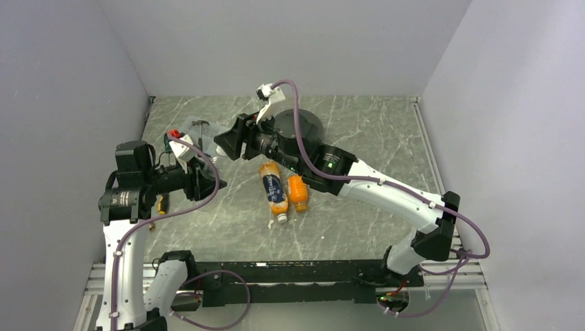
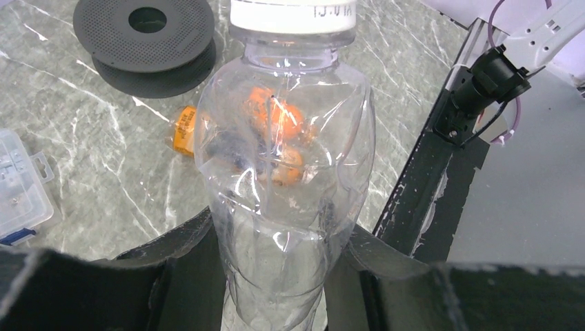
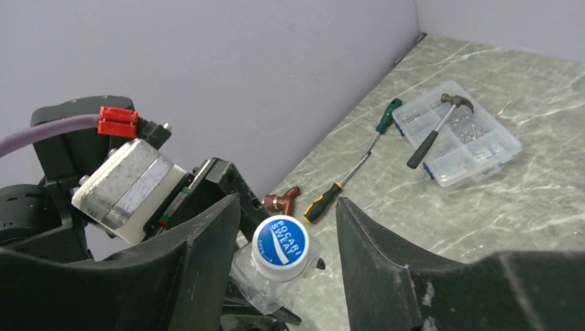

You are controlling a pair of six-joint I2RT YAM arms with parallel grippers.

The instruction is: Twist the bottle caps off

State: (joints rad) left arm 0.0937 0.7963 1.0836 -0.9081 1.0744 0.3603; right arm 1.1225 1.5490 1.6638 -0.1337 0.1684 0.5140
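My left gripper [image 2: 279, 233] is shut on the lower body of the plain clear bottle [image 2: 286, 158] and holds it off the table. Its white cap [image 2: 293, 15] has a blue printed top in the right wrist view [image 3: 279, 243]. My right gripper [image 3: 288, 238] is open, with one finger on each side of that cap and a gap on both sides. In the top view the two grippers meet at left centre, left [image 1: 198, 181] and right [image 1: 231, 143]. The tall orange bottle with a dark label [image 1: 274, 187] and the short orange bottle [image 1: 297, 192] lie side by side mid-table.
A big black disc with a hole [image 2: 145, 34] lies at the back, partly under my right arm in the top view [image 1: 303, 127]. A clear parts box [image 3: 455, 138] with a hammer [image 3: 438, 129] on it and a screwdriver [image 3: 352, 172] lie by the left wall.
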